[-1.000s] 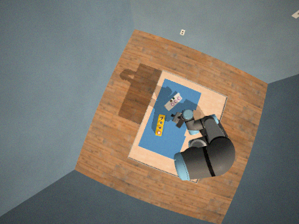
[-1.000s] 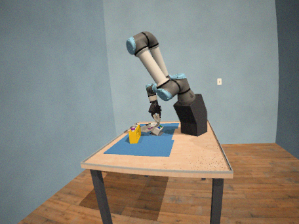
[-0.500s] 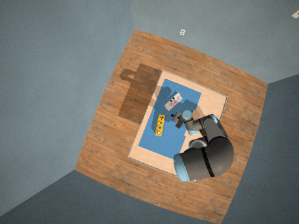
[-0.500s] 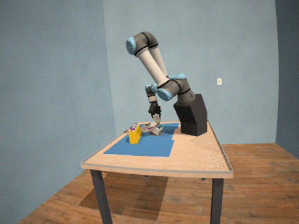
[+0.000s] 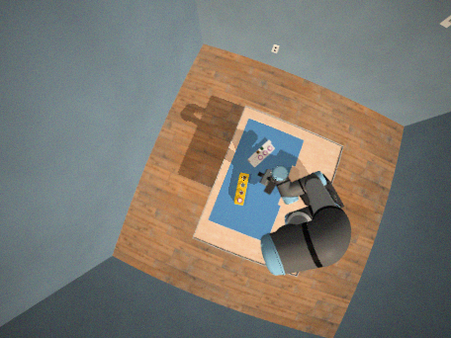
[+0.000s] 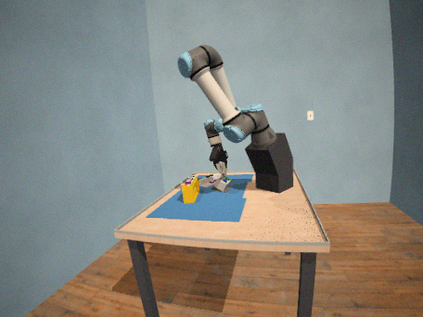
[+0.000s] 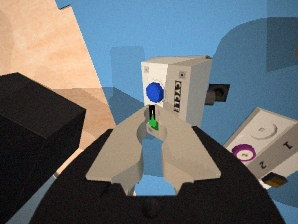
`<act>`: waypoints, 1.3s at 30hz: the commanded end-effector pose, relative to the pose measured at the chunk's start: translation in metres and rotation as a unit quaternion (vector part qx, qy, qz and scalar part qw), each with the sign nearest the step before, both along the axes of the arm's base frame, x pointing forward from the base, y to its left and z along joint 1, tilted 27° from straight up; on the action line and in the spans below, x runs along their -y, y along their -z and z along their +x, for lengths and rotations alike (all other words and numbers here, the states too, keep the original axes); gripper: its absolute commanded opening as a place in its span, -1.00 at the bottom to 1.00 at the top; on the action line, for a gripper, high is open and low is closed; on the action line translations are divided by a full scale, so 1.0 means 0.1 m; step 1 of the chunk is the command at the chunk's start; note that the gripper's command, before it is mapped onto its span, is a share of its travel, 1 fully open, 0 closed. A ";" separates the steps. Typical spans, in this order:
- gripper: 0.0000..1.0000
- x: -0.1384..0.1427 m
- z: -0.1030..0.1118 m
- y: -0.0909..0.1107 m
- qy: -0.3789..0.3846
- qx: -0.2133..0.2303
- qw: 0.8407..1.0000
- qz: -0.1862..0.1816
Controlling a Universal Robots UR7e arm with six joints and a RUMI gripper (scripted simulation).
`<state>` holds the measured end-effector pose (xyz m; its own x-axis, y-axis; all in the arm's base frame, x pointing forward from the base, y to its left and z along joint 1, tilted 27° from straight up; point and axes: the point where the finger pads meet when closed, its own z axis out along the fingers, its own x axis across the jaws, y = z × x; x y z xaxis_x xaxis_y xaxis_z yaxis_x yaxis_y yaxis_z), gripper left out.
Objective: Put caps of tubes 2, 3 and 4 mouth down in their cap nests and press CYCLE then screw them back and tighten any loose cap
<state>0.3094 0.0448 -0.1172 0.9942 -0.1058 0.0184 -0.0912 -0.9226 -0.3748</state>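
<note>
Right, from the left of my outside view, a yellow block (image 5: pixel 241 189) (image 6: pixel 190 191) stands upright on the blue mat (image 5: pixel 247 221) (image 6: pixel 197 213). From overhead, one end of it carries a pale cap with a pinkish rim (image 5: pixel 239 200), and three dark tube tops run in line from it.

Next along is the pale cap tray (image 5: pixel 254 159) (image 6: pixel 205 183) (image 7: pixel 274 134), set apart from the yellow block. I count three pink-ringed caps on it from above. My wrist view catches only part: a round nest (image 7: pixel 264 130) by the number 1, a purple-rimmed cap (image 7: pixel 244 153) sitting by the number 2, and a brownish lamp (image 7: pixel 275 180) at the edge. I can't tell whether that lamp is lit.

Farther right is the key box (image 6: pixel 223 185) (image 7: pixel 165 75), its blue key (image 7: pixel 155 92) in plain sight beside the CYCLE lettering. My claw (image 5: pixel 267 179) (image 6: pixel 224 174) (image 7: pixel 152 106) points down at this box with its tips together and nothing clamped in them. The green key (image 7: pixel 153 122) shows right by the tips; I can't tell whether they touch it.

Rightmost, my arm (image 5: pixel 307 242) (image 6: pixel 215 93) rises from a black pedestal (image 6: pixel 284 162) on the wooden table (image 5: pixel 321 148) (image 6: pixel 278 218) and reaches back over the mat.
</note>
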 end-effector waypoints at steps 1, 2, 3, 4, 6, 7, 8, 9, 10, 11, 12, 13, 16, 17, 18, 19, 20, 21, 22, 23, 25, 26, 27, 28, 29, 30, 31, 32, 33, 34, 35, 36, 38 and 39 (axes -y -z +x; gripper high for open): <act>-1.00 -0.08 0.00 0.02 -0.006 -0.020 1.000 -0.003; -1.00 -0.08 0.00 0.02 -0.006 -0.020 1.000 -0.003; -1.00 -0.08 0.00 0.02 -0.006 -0.020 1.000 -0.003; -1.00 -0.08 0.00 0.02 -0.006 -0.020 1.000 -0.003; -1.00 -0.08 0.00 0.02 -0.006 -0.020 1.000 -0.003; -1.00 -0.08 0.00 0.02 -0.006 -0.020 1.000 -0.003; -1.00 -0.08 0.00 0.02 -0.006 -0.020 1.000 -0.003; -1.00 -0.08 0.00 0.02 -0.006 -0.020 1.000 -0.003; -1.00 -0.08 0.00 0.02 -0.006 -0.020 1.000 -0.003; -1.00 -0.08 0.00 0.02 -0.006 -0.020 1.000 -0.003; -1.00 -0.08 0.00 0.02 -0.006 -0.020 1.000 -0.003; -1.00 -0.08 0.00 0.02 -0.006 -0.020 1.000 -0.003; -1.00 -0.08 0.00 0.02 -0.006 -0.020 1.000 -0.003; -1.00 -0.08 0.00 0.02 -0.006 -0.020 1.000 -0.003; -1.00 -0.08 0.00 0.02 -0.006 -0.020 1.000 -0.003; -1.00 -0.08 0.00 0.02 -0.006 -0.020 1.000 -0.003; -1.00 -0.08 0.00 0.02 -0.006 -0.020 1.000 -0.003; -1.00 -0.08 0.00 0.02 -0.006 -0.020 1.000 -0.003; -1.00 -0.08 0.00 0.02 -0.006 -0.020 1.000 -0.003; -1.00 -0.08 0.00 0.02 -0.006 -0.020 1.000 -0.003; -1.00 -0.08 0.00 0.02 -0.006 -0.020 1.000 -0.003; -1.00 -0.08 0.00 0.02 -0.006 -0.020 1.000 -0.003; -1.00 -0.08 0.00 0.02 -0.006 -0.020 1.000 -0.003; -1.00 -0.08 0.00 0.02 -0.006 -0.020 1.000 -0.003; -1.00 -0.08 0.00 0.02 -0.006 -0.020 1.000 -0.003; -1.00 -0.09 0.00 0.03 -0.006 -0.020 1.000 -0.003; -1.00 -0.09 0.00 0.03 -0.006 -0.020 1.000 -0.003; -1.00 -0.09 0.01 0.04 -0.006 -0.020 1.000 -0.003; -1.00 -0.09 0.01 0.05 -0.006 -0.020 1.000 -0.003; -1.00 -0.09 0.01 0.05 -0.006 -0.020 1.000 -0.003; -1.00 -0.10 0.01 0.06 -0.006 -0.020 1.000 -0.003; -1.00 -0.10 0.01 0.06 -0.006 -0.020 1.000 -0.003; -1.00 -0.10 0.02 0.07 -0.006 -0.020 1.000 -0.003; -1.00 -0.10 0.02 0.07 -0.006 -0.020 1.000 -0.003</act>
